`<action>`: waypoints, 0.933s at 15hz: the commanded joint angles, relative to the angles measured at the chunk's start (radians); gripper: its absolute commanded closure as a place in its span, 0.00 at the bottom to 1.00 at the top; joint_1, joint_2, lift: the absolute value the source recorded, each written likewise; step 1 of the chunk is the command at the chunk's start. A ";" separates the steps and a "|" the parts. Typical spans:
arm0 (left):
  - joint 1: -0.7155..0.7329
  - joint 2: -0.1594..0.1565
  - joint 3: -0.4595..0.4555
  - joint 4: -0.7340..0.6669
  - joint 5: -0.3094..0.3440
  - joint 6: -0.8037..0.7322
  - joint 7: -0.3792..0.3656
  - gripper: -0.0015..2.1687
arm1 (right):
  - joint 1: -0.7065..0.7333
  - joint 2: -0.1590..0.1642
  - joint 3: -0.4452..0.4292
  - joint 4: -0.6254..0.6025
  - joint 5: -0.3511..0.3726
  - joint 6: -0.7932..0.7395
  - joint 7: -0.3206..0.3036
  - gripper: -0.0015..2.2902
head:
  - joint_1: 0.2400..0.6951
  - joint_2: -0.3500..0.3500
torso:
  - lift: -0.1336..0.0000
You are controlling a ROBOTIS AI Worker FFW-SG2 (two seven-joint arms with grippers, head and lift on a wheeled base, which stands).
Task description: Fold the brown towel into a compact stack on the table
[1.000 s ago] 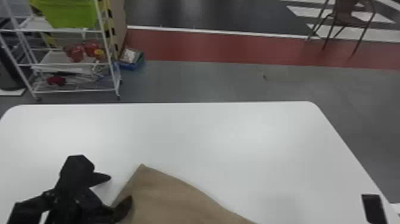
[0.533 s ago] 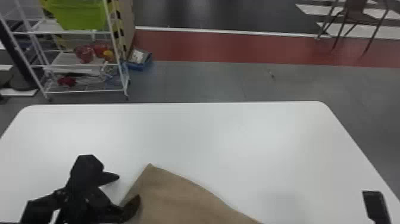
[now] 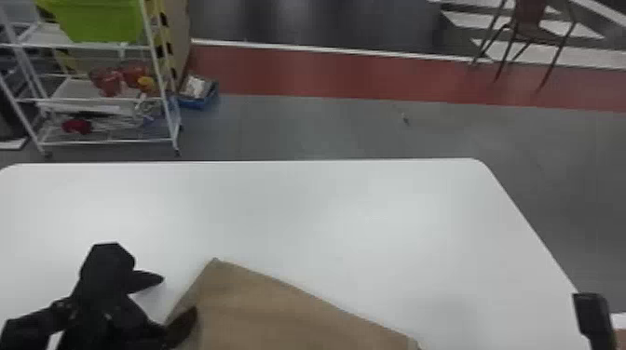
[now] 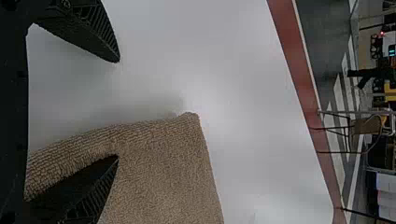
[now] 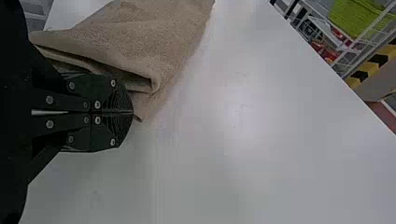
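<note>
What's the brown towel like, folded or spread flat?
Folded, at least partly: in the right wrist view, the brown towel doubles over itself at one edge.

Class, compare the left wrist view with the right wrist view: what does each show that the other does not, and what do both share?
Left wrist view's own: the left gripper, fingers apart, one against the brown towel; beyond the table, a chair.

Right wrist view's own: the right gripper, fingers together, beside the towel's layered folds; beyond the table, a green bin on a rack.

Both: the towel, the white table and a red floor strip.
</note>
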 commanded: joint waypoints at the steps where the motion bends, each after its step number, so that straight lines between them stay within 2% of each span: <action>1: -0.003 -0.003 0.003 0.003 0.000 0.000 -0.010 0.04 | -0.021 -0.013 -0.028 0.042 0.006 0.030 -0.001 0.62 | 1.00 0.25 | 0.11; 4: -0.009 -0.003 0.000 0.001 -0.039 0.006 -0.048 0.04 | -0.053 -0.029 -0.028 0.098 0.020 0.030 -0.025 0.62 | 1.00 0.20 | 0.11; 5: -0.011 -0.003 0.000 0.001 -0.042 0.006 -0.061 0.04 | -0.062 -0.032 -0.028 0.105 0.017 0.030 -0.005 0.57 | 1.00 0.19 | 0.11; 6: -0.011 -0.003 0.000 0.001 -0.049 0.006 -0.071 0.04 | -0.059 -0.033 -0.028 0.105 0.015 0.030 0.019 0.32 | 1.00 0.17 | 0.11; 7: -0.011 -0.003 0.000 0.000 -0.049 0.006 -0.071 0.04 | -0.053 -0.033 -0.028 0.101 0.014 0.030 0.041 0.10 | 1.00 0.18 | 0.11; 10: -0.011 -0.003 0.002 -0.002 -0.049 0.006 -0.071 0.04 | -0.019 -0.032 -0.032 0.050 -0.006 0.030 0.041 0.08 | 1.00 0.19 | 0.11; 14: -0.012 -0.003 -0.001 -0.005 -0.051 0.006 -0.071 0.04 | -0.001 -0.015 0.014 0.009 -0.009 0.030 0.041 0.08 | 1.00 0.22 | 0.11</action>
